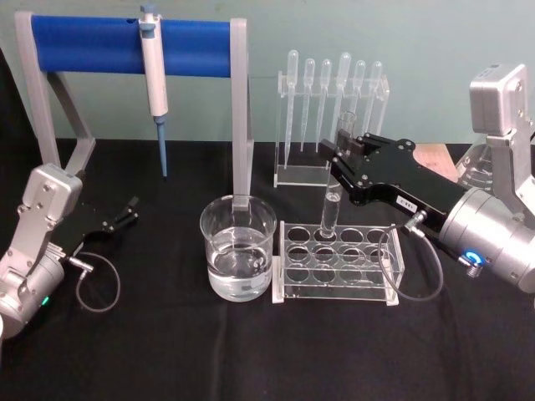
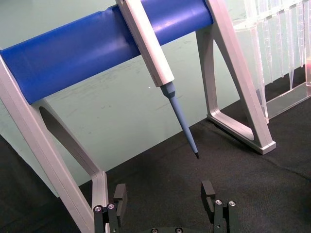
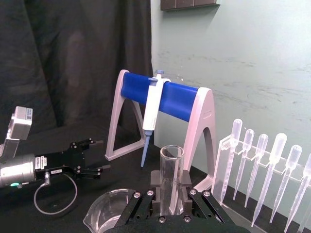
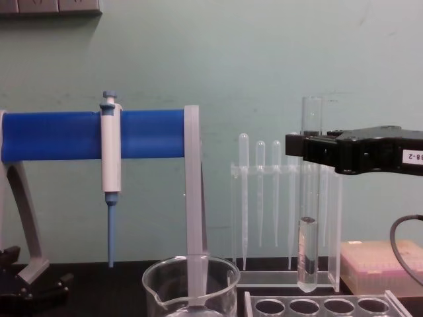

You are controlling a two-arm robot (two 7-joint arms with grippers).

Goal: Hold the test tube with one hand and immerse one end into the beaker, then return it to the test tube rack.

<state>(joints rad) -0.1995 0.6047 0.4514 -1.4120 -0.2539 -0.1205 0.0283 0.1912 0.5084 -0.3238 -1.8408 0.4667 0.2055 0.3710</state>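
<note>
One tube [image 4: 308,251] is hanging upright, clamped near its mouth by the right end effector [image 3: 171,187], bottom just above the rack [image 1: 334,294]; left end effector [image 2: 164,191] idling, spread wide.

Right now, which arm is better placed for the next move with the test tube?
Right. The right tool is shut on the test tube, holding it upright just above the rack, beside the beaker. The left tool is open and empty, far off by the pipettor stand.

black-covered table [image 1: 167,359] | on it: beaker [image 1: 238,246]; tube rack [image 1: 334,291]; pipette stand [image 1: 301,174]; pipettor stand [image 1: 84,46]
</note>
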